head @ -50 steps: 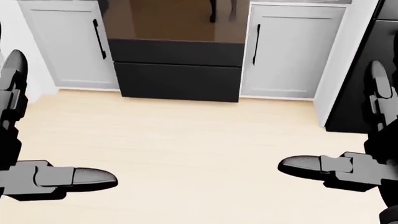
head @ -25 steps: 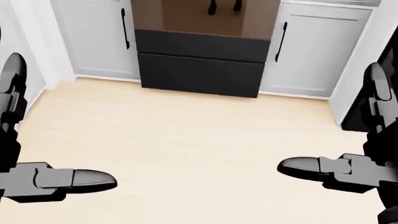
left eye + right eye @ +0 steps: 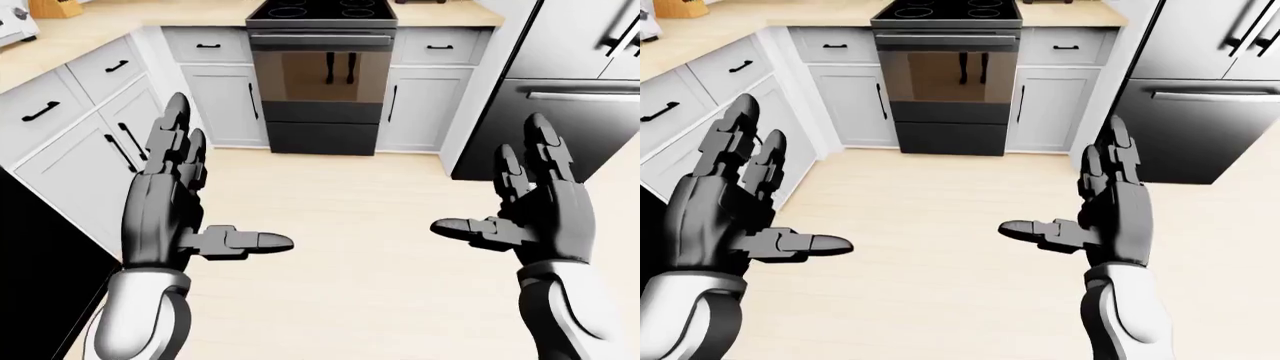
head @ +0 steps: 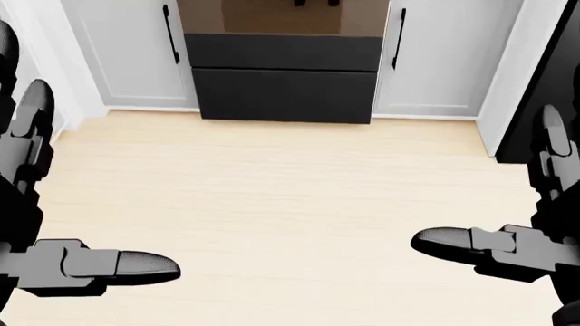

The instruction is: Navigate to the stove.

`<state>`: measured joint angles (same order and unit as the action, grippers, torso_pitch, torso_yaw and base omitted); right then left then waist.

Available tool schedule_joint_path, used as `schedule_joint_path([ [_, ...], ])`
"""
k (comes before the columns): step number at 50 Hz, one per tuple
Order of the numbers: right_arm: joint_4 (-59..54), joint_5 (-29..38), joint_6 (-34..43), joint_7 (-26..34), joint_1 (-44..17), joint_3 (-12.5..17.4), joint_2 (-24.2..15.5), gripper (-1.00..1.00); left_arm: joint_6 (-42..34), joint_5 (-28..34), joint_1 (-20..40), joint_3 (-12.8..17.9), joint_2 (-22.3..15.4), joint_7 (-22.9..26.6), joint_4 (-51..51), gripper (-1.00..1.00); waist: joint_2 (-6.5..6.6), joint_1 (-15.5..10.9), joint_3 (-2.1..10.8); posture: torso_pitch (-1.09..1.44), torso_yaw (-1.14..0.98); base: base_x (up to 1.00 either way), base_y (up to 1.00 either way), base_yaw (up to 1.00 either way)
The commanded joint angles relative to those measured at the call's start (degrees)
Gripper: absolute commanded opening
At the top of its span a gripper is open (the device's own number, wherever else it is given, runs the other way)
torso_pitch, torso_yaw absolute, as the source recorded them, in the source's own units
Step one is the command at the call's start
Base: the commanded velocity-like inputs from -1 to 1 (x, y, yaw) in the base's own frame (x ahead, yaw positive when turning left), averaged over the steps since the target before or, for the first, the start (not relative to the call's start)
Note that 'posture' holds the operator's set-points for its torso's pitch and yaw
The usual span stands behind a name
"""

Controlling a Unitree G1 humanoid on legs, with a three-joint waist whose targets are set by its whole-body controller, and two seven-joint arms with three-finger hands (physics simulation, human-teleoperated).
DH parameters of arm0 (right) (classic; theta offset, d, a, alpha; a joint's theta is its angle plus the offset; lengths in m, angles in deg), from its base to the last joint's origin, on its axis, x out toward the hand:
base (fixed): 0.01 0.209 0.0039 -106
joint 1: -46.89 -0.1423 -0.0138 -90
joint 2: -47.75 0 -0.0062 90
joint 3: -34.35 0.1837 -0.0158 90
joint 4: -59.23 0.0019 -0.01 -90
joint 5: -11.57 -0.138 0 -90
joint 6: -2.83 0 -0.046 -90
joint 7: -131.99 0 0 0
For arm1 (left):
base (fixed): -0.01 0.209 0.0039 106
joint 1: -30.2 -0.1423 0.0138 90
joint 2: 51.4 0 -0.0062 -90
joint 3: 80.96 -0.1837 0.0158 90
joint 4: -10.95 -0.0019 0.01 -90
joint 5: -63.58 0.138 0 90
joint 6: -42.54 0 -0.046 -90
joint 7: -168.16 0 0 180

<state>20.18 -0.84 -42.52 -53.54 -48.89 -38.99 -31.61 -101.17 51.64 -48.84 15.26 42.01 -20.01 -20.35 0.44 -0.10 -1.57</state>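
Stove point(image 3: 322, 67) glossy, black, boxy; pale plank floor point(image 3: 350, 225)

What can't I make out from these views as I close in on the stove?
- Stove: the cooktop's far burners are cut off by the top edge in both eye views; the head view shows only its lower door and drawer.
- Refrigerator: cut by the right and top edges.
- Left hand and right hand: the head view's side edges crop the palms.

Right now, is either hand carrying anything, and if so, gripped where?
Nothing is held. The left hand and the right hand are both open with fingers spread over bare floor, facing the stove.
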Motion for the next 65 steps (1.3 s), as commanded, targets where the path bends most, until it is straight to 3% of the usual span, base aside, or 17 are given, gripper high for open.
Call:
schedule_joint_path([
  [1, 2.3, -1.6, -2.5, 0.0, -1.0, 0.4, -0.3, 1.0, 1.7, 0.5, 0.9, 0.5, -0.4, -0.1, 1.3, 1.0, -0.33, -0.1, 0.88, 0.0, 0.0, 0.0, 0.0, 0.0],
  [4, 1.7, -1.6, -3.0, -0.5, -0.7, -0.1, -0.6, 1.0, 1.6, 1.0, 0.7, 0.2, -0.3, 0.0, 1.3, 1.0, -0.34, 1.4, 1.7, 0.0, 0.0, 0.0, 0.0, -0.29],
  [8, 1.3, -1.5, -2.9, -1.2, -0.8, -0.3, -0.6, 1.0, 1.8, 1.5, 0.6, 0.5, 0.1, 0.6, 1.3, 1.0, 1.36, -0.7, -0.92, 0.0, 0.0, -0.02, 0.0, -0.74],
  [12, 1.4, -1.0, -2.8, -1.0, -0.6, -0.8, -0.7, 1.0, 1.7, 1.8, 0.6, 0.6, 0.2, 0.8, 1.3, 1.0, 0.05, 0.6, 0.66, 0.0, 0.0, 0.0, 0.0, 0.0],
  [24, 1.5, 0.0, -2.9, 0.7, -0.6, -2.1, -0.1, 1.0, 1.2, 4.2, 1.1, 0.4, 1.7, 2.8, 1.3, 1.0, -1.06, -0.1, 1.18, 0.0, 0.0, 0.0, 0.0, 0.0],
  [25, 1.3, 0.0, -2.9, 0.7, -0.6, -2.2, -0.1, 1.0, 1.0, 4.2, 1.2, 0.4, 1.8, 3.0, 1.3, 1.0, -0.71, 0.0, 2.57, 0.0, 0.0, 0.2, 0.0, 0.0],
  [27, 1.4, -0.3, -2.8, 0.7, -0.7, -2.0, -0.1, 1.0, 1.0, 4.6, 1.2, 0.6, 2.0, 3.4, 1.3, 1.0, -0.82, -0.1, -1.02, 0.0, 0.0, 0.37, 0.0, 0.0],
  [33, 1.5, -0.8, -3.1, 0.6, -0.4, -1.8, -0.1, 1.0, 0.9, 6.3, 1.1, 0.2, 2.8, 4.5, 1.3, 1.0, -3.89, -0.6, -1.45, 0.0, 0.0, 0.5, 0.0, 0.0],
  [35, 1.8, -0.8, -3.1, 0.7, -0.3, -2.0, -0.1, 1.0, 0.9, 6.6, 1.1, 0.2, 3.0, 4.7, 1.3, 1.0, -2.8, -0.8, -2.98, 0.0, 0.0, 0.73, 0.0, 0.0],
  [44, 2.4, -0.8, -2.4, 0.6, -0.3, -2.0, -0.1, 1.0, 0.8, 7.0, 1.1, 0.5, 3.3, 5.2, 1.3, 1.0, -0.85, 0.6, -0.53, 0.0, 0.0, 0.77, 0.0, 0.0],
  [47, 2.2, -0.6, -2.9, 0.7, -0.1, -2.1, 0.0, 1.0, 0.9, 6.7, 1.0, 0.4, 3.1, 4.8, 1.3, 1.0, 1.12, 1.4, 0.34, 0.0, 0.0, 0.78, 0.0, 0.0],
  [49, 2.3, -0.6, -2.7, 0.7, -0.1, -2.0, 0.0, 1.0, 1.1, 6.5, 0.9, 0.5, 3.1, 4.8, 1.3, 1.0, 4.2, 1.3, 1.03, 0.0, 0.0, 0.79, 0.0, 0.0],
  [51, 2.0, -0.7, -2.9, 0.7, -0.2, -1.7, 0.0, 1.0, 1.2, 6.7, 0.7, 0.3, 3.1, 4.8, 1.3, 1.0, 3.39, 0.8, -1.61, 0.0, 0.0, 0.79, 0.0, 0.0],
  [59, 2.1, -1.2, -2.6, 0.2, -0.5, -1.4, -0.1, 1.0, 0.8, 7.5, 1.2, 0.1, 3.5, 5.4, 1.3, 1.0, 2.32, -1.3, 0.08, 0.0, 0.0, 0.78, 0.0, 0.0],
  [62, 1.9, -1.3, -2.9, 0.2, -0.4, -1.5, -0.1, 1.0, 0.7, 7.7, 1.2, 0.2, 3.7, 5.7, 1.3, 1.0, 0.68, -1.7, 1.42, 0.0, 0.0, 0.79, 0.0, 0.0],
  [64, 2.0, -1.3, -2.7, 0.1, -0.5, -1.4, -0.2, 1.0, 0.8, 7.8, 1.1, 0.2, 3.7, 5.8, 1.3, 1.0, -2.76, -1.0, 1.91, 0.0, 0.0, 0.78, 0.0, 0.0],
  [65, 2.2, -1.5, -2.4, 0.0, -0.6, -1.3, -0.2, 1.0, 0.7, 7.8, 1.2, 0.3, 3.7, 5.9, 1.3, 1.0, -1.8, -0.8, 0.45, 0.0, 0.0, 0.77, 0.0, 0.0],
])
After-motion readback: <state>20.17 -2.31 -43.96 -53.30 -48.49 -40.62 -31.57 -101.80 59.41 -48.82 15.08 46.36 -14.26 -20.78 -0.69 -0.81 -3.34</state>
